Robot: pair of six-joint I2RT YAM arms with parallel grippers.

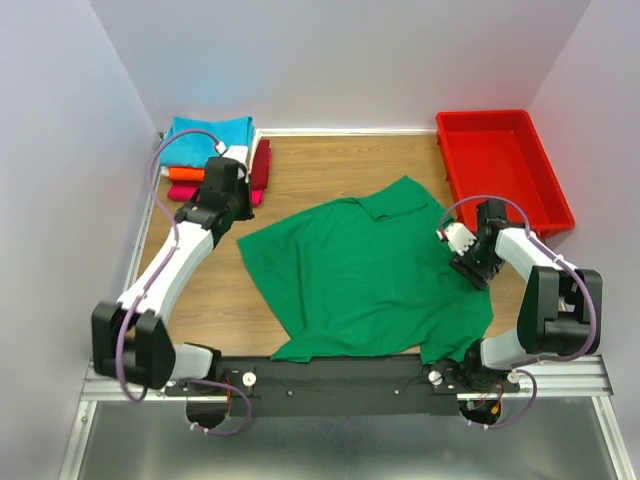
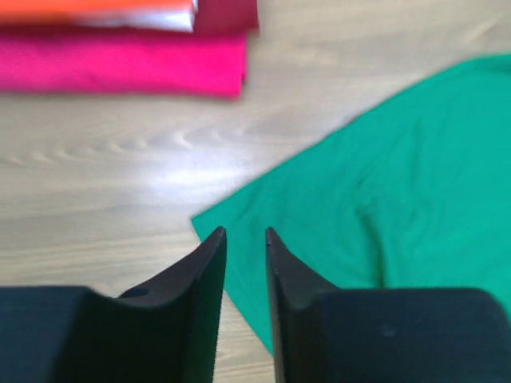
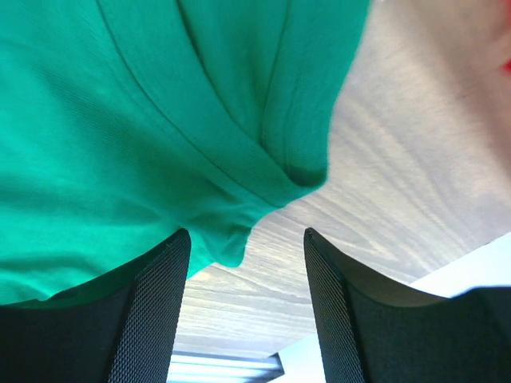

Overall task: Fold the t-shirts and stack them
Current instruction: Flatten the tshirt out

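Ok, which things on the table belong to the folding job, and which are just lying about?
Job: green t-shirt, spread out mid-table; folded stack of t-shirts, far left corner.
Lying about: red tray, far right corner.

Folded stack [image 2: 120, 64] blurred; cut off at top

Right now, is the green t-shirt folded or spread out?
Spread out: the green t-shirt lies open across the table, rumpled, not folded.
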